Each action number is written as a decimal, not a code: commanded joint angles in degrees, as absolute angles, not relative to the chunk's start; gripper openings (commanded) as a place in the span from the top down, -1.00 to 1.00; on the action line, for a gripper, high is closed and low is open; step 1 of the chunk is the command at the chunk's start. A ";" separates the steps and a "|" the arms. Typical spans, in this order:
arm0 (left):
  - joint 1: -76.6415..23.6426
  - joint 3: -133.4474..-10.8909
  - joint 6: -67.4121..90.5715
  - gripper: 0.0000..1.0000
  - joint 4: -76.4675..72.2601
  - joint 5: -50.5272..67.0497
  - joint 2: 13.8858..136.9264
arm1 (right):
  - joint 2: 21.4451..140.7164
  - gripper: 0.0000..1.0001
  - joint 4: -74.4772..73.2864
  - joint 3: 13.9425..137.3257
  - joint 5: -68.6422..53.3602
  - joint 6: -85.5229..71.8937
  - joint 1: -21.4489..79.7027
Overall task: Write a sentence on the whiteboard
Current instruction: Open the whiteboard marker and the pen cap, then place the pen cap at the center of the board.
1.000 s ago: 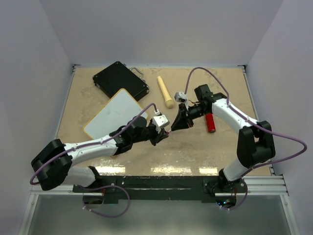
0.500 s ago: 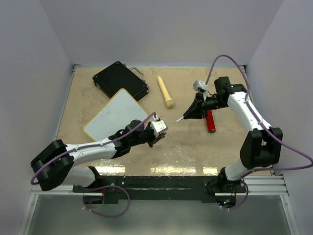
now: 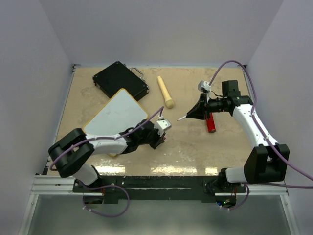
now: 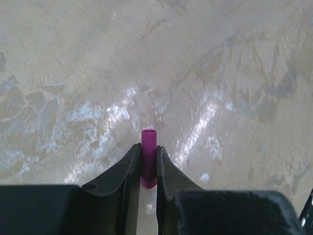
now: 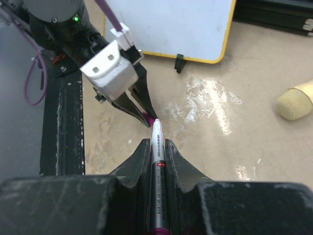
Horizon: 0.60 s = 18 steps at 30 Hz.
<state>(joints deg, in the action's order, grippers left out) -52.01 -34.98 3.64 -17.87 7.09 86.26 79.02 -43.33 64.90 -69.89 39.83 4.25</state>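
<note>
Whiteboard [image 3: 117,113] lies beside black case [image 3: 120,81]; left fingers [image 4: 128,172] pinch magenta cap [image 4: 148,147], right fingers [image 5: 139,162] pinch marker [image 5: 157,156].

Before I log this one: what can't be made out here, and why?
whiteboard: top view, the left arm covers its near corner; right wrist view, the top edge cuts it off.
marker: right wrist view, label print too small to read; rear end cut off by the bottom edge.
magenta cap: left wrist view, lower part hidden inside the left gripper.
red object: top view, upper end hidden under the right gripper.
</note>
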 commanded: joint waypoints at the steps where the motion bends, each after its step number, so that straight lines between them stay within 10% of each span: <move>1: -50.71 -43.40 12.65 0.94 -18.20 4.31 94.03 | 75.85 1.00 -30.68 63.02 -67.06 28.57 3.87; 8: -48.43 -51.05 17.57 0.33 -16.80 -1.68 100.37 | 76.11 1.00 -30.41 62.67 -66.80 28.30 2.99; 10: -48.43 -51.94 17.67 -0.21 -14.77 -1.23 99.67 | 76.20 1.00 -30.32 62.58 -66.80 28.30 2.90; 18: -47.99 -48.96 13.54 -0.34 -9.59 -3.25 83.78 | 76.11 1.00 -30.76 62.58 -67.06 29.00 2.72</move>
